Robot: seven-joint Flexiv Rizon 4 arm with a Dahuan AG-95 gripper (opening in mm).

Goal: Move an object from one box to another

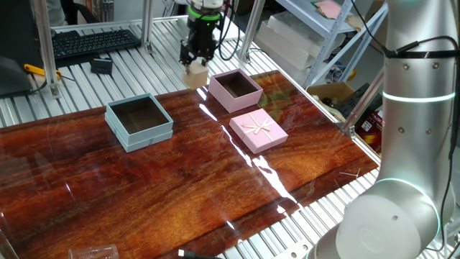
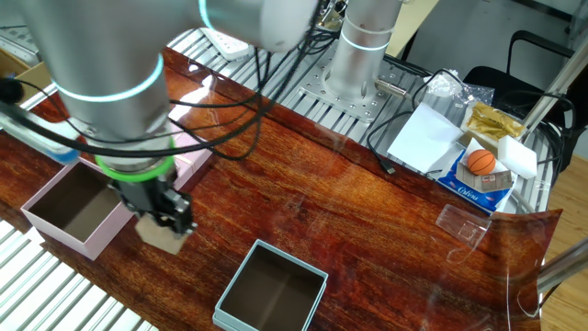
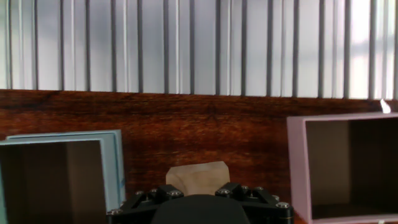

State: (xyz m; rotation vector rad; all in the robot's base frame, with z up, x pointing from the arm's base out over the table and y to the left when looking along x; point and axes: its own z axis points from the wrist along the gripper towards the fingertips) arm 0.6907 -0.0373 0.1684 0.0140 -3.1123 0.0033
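Nowhere legible writing; claw (image 1: 195,70) around cube (image 1: 195,75).

The end effector (image 1: 195,70) hangs over the far edge of the desk (image 1: 180,180), clamped on a tan wooden cube (image 1: 195,75) just left of the pink box (image 1: 235,90). The blue-grey box (image 1: 139,121) sits well to the left; a bow-topped pink lid (image 1: 258,130) lies nearer.

Place: robotics lab / test bench
Bench: wood-grain table (image 1: 180,180) on slatted alu frame (image 1: 43,108)
Gear: keyboard (image 1: 93,39), cables (image 2: 276,101), metal shelving (image 1: 323,36)
Clutter: cardboard box (image 1: 334,93), mini basketball (image 2: 481,162), plastic bags (image 2: 496,119)
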